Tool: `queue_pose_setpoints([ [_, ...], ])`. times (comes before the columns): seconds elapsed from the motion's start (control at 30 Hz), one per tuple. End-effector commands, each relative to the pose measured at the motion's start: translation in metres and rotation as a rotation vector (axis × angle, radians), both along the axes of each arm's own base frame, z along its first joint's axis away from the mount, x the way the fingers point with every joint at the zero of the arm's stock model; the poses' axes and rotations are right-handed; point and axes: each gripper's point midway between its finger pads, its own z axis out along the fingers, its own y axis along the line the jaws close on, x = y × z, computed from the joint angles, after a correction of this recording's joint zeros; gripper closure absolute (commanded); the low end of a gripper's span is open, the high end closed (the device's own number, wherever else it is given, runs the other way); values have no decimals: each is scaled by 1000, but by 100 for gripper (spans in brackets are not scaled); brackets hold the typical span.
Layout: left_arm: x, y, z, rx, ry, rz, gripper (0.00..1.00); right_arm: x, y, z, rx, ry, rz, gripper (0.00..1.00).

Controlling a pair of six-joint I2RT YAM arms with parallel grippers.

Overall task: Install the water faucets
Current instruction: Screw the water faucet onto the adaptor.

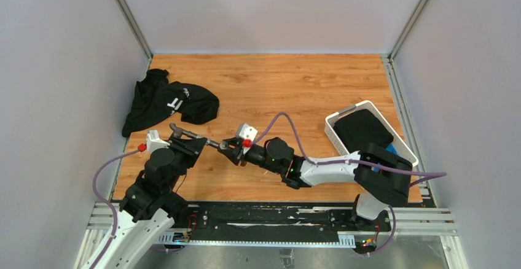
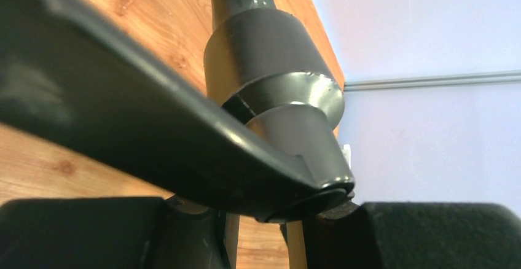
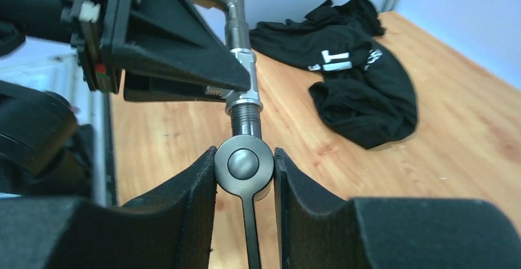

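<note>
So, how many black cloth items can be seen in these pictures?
2. One black garment lies on the table's far left; another black cloth sits in the white basket at right. More could be hidden beneath it.

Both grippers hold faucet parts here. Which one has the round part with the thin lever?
The right gripper: its pads clamp the round head with the thin lever. The left gripper holds the bent pipe with the threaded stub instead.

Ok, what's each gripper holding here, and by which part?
Left gripper clamps the faucet pipe on its straight section; right gripper pinches the lever handle by its round head.
</note>
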Motion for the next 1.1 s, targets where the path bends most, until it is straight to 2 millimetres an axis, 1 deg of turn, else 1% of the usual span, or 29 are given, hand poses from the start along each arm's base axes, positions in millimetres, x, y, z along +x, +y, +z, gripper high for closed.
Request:
queue_pose_setpoints([
  [0.0, 6, -9, 24, -66, -109, -27, 100, -15, -4, 15, 139, 389, 208, 100],
  [0.13, 11, -28, 35, -117, -215, -111, 100, -15, -11, 29, 224, 751, 386, 100],
  [0.17, 11, -30, 32, -125, -213, -120, 100, -16, -11, 33, 235, 836, 447, 100],
  [0.23, 11, -33, 30, -123, -217, -131, 100, -20, -14, 45, 274, 981, 580, 100],
  [0.3, 11, -32, 27, -117, -215, -127, 100, -19, -19, 50, 350, 1105, 651, 100],
  [0.33, 11, -31, 27, -113, -217, -125, 100, -17, -21, 50, 382, 1196, 670, 99],
  [0.37, 11, -30, 27, -112, -218, -120, 100, -14, -21, 46, 402, 1242, 683, 92],
  [0.4, 11, -29, 28, -111, -221, -119, 100, -11, -21, 38, 396, 1277, 683, 86],
  [0.43, 11, -28, 28, -111, -223, -115, 100, -10, -21, 32, 394, 1288, 671, 80],
  [0.47, 11, -28, 29, -112, -224, -114, 100, -8, -22, 27, 406, 1280, 643, 73],
  [0.57, 11, -28, 29, -105, -218, -114, 100, 3, -30, 8, 407, 1272, 505, 37],
  [0.6, 10, -27, 30, -102, -217, -112, 100, 7, -33, 1, 390, 1265, 459, 30],
  [0.63, 10, -26, 31, -101, -215, -111, 100, 10, -38, -3, 369, 1250, 413, 26],
  [0.67, 9, -26, 31, -99, -214, -112, 100, 17, -43, -11, 338, 1240, 355, 25],
  [0.77, 9, -26, 33, -101, -214, -112, 100, 30, -59, -23, 224, 1182, 211, 20],
  [0.83, 8, -26, 34, -105, -210, -112, 100, 40, -72, -32, 119, 1114, 87, 19],
  [0.9, 8, -26, 33, -105, -197, -112, 100, 50, -89, -35, -2, 1008, -52, 17],
  [0.93, 8, -26, 33, -102, -188, -111, 100, 54, -99, -35, -78, 915, -104, 17],
  [1.0, 8, -25, 35, -100, -174, -107, 100, 56, -114, -26, -198, 709, -193, 16],
  [1.03, 8, -25, 35, -98, -163, -102, 100, 53, -118, -18, -243, 573, -218, 16],
  [1.07, 7, -24, 35, -96, -155, -96, 100, 48, -120, -8, -292, 386, -238, 16],
])
